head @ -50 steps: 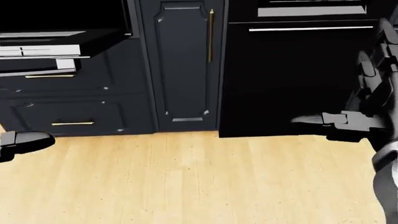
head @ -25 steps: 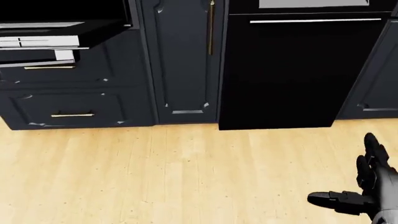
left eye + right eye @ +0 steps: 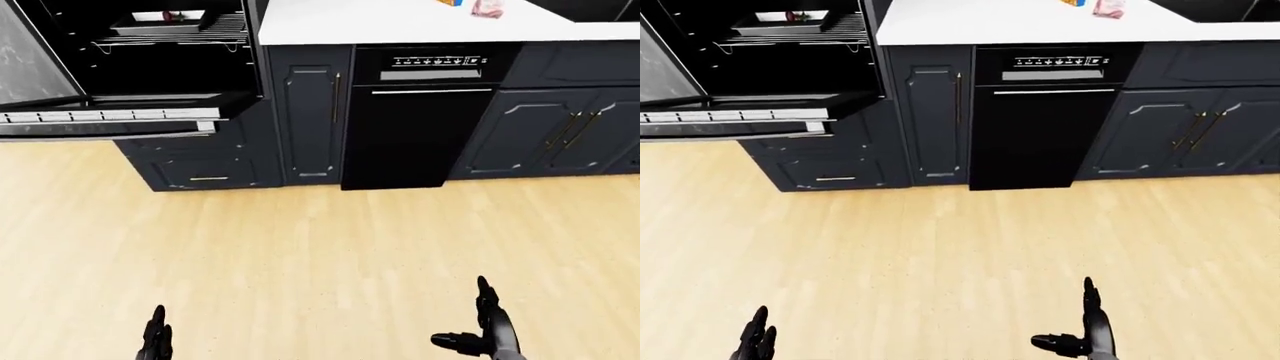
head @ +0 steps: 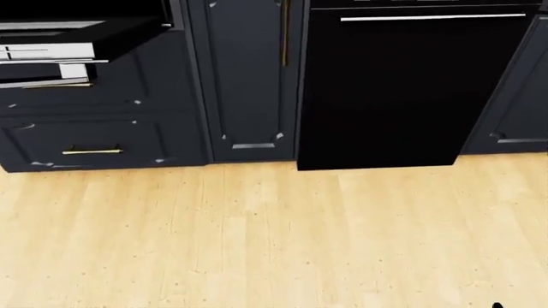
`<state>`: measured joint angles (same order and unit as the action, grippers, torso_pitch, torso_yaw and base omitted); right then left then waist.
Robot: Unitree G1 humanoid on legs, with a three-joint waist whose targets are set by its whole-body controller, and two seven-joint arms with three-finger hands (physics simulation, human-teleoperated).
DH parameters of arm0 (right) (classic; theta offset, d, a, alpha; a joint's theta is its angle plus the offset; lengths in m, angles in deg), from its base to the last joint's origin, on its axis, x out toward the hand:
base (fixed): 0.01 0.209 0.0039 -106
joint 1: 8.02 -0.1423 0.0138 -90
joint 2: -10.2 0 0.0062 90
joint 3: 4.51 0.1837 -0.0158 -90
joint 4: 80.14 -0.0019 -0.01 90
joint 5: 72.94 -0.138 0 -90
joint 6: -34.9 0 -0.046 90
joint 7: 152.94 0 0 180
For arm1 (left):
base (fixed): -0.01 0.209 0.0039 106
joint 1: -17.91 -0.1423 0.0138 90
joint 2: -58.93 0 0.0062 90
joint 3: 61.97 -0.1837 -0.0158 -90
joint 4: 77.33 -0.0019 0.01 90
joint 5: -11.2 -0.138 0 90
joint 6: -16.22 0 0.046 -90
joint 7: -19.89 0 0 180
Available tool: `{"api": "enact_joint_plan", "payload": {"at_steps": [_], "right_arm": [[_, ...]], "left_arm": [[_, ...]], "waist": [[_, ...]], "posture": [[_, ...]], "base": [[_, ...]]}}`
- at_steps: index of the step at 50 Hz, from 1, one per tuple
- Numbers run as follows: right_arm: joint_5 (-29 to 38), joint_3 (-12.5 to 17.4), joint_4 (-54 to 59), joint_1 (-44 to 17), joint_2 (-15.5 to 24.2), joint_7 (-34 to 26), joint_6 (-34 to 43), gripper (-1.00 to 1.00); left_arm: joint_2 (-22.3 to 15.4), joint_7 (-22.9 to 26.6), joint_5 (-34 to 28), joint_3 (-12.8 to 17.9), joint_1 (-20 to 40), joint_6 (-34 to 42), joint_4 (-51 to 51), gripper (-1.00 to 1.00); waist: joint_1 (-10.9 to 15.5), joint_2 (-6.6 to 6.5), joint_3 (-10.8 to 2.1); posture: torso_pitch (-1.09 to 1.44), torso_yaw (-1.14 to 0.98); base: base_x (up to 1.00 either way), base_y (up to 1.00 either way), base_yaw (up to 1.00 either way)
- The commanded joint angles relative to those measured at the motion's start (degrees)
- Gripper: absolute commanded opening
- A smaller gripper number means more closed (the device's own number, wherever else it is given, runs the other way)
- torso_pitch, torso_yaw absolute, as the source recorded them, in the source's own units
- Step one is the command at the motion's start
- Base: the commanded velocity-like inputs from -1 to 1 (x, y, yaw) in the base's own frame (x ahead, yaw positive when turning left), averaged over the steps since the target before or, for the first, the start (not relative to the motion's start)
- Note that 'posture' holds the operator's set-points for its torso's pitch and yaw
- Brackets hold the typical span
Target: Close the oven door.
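The oven stands open at the upper left of the left-eye view. Its door hangs down flat, sticking out over the wooden floor, with a wire rack and a tray inside. The door's edge also shows in the head view at the upper left. My left hand is open and empty at the bottom left, far below the door. My right hand is open and empty at the bottom right, fingers spread over the floor.
A black dishwasher stands to the right of the oven, past a narrow dark cabinet. Dark cabinets with gold handles run to the right under a white counter. A drawer sits under the oven.
In the head view both hands have dropped down out of the picture. The cabinets have shifted slightly up, so the camera has moved.
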<state>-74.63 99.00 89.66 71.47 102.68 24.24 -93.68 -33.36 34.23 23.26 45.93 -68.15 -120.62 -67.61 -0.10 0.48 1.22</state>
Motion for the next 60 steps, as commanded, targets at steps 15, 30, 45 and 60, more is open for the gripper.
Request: {"api": "enact_joint_plan", "payload": {"at_steps": [15,30,45,60], "right_arm": [[3.5,1.9,-0.9,-0.6,1.6,1.0,0.4,1.00],[2.9,1.8,-1.2,0.6,0.7,1.6,-0.7,1.00],[2.4,1.0,-1.3,0.8,1.0,1.5,-0.5,1.00],[3.1,1.2,-1.1,0.5,1.1,1.7,0.0,1.00]], "left_arm": [[-2.0,0.5,-0.6,1.2,1.6,0.9,1.4,1.00],[-1.9,0.4,0.0,1.4,1.6,0.4,1.4,1.00],[-1.9,0.0,-0.2,1.2,1.6,0.5,1.4,1.00],[-2.0,0.0,-0.3,1.2,1.6,0.5,1.4,1.00]], "waist": [[0.0,-3.77,0.06],[0.0,3.21,0.04],[-0.5,-5.02,-0.38],[-0.5,5.00,-0.04]], "posture": [[0.00,0.00],[0.00,0.00],[0.00,0.00],[0.00,0.00]], "base": [[0.00,0.22,0.00],[0.00,0.25,0.00],[0.00,0.25,0.00],[0.00,0.29,0.00]]}}
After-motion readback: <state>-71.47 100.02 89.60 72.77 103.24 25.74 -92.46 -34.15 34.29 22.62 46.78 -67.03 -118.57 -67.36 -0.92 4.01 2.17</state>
